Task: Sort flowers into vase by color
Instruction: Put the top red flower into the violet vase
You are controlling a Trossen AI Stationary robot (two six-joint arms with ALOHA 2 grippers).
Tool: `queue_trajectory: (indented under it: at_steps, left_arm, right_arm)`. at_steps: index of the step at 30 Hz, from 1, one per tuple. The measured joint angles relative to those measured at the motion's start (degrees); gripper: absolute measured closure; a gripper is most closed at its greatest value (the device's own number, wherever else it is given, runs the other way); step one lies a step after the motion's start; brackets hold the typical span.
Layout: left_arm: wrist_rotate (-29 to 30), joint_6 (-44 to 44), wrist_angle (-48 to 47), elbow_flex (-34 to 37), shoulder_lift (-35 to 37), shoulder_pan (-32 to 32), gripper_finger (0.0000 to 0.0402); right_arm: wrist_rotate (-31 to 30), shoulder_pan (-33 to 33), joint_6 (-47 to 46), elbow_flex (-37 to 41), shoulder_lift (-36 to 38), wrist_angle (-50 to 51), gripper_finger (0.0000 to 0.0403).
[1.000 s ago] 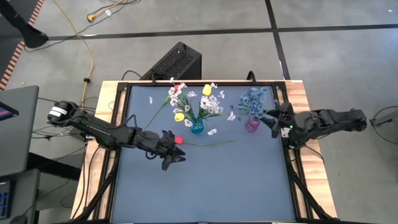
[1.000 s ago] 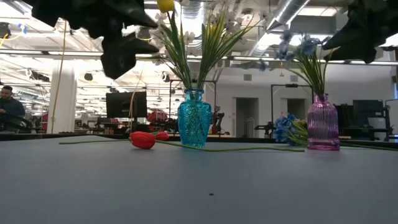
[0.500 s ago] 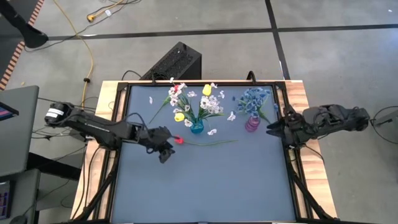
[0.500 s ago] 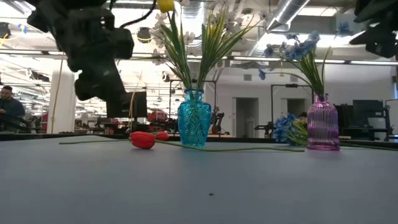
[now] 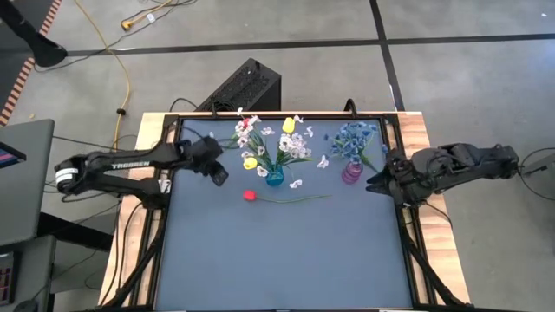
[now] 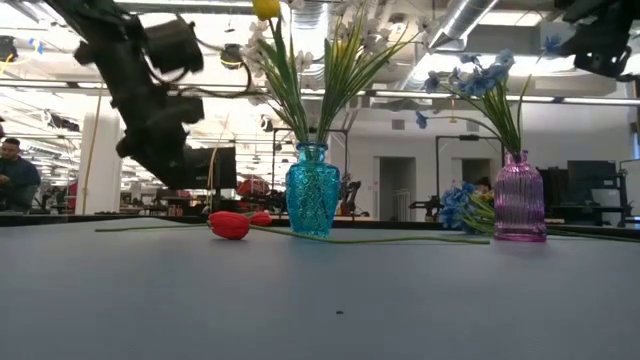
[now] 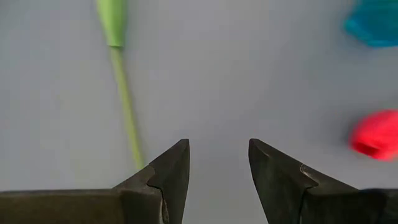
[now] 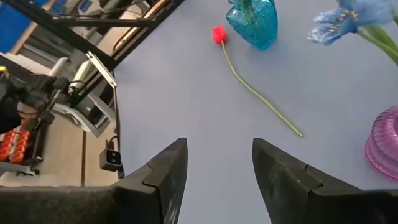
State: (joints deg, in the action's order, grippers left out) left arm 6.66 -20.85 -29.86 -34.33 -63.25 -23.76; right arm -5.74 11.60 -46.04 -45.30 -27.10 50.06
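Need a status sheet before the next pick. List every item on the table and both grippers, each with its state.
Blue vase: upright, holding yellow and white flowers.
Pink vase: upright, holding blue flowers.
Red tulip: lying flat on the table, stem pointing toward the pink vase, not held.
Green stem: lying flat on the table, not held.
Left gripper: open, empty.
Right gripper: open, empty, beside the pink vase.

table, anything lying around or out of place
One red tulip-like flower with a long green stem lies flat on the dark table in front of the blue glass vase, not in any vase. Small white blossoms are in that vase.
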Motion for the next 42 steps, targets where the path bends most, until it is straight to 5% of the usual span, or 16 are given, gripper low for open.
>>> queue_trajectory:
  at_steps: [10, 24, 30, 37, 42]
  left_arm:
    - [-3.26, 9.58, 4.89, 0.00, -9.11, -13.14, 0.0249]
    - [-2.85, 12.18, 9.34, -0.26, -20.73, -14.57, 0.0271]
    - [-2.72, 13.53, 7.54, -0.03, -18.12, -14.63, 0.0385]
    - [-1.89, 10.82, 4.28, 0.15, -9.12, -14.61, 0.0400]
    - [-1.21, 8.17, -0.64, 0.15, 1.87, -14.59, 0.0401]
  right_arm:
    - [1.88, 0.41, -0.46, -1.05, -2.79, -4.53, 0.0198]
    - [1.38, 8.43, -3.44, -1.05, -4.89, -10.00, 0.0198]
    - [1.26, 10.21, -3.61, -1.05, -5.87, -10.24, 0.0198]
    - [-0.04, 10.62, -3.03, -1.05, -6.66, -12.54, 0.0200]
    - [1.07, 11.48, -1.95, -1.05, -6.73, -24.94, 0.0213]
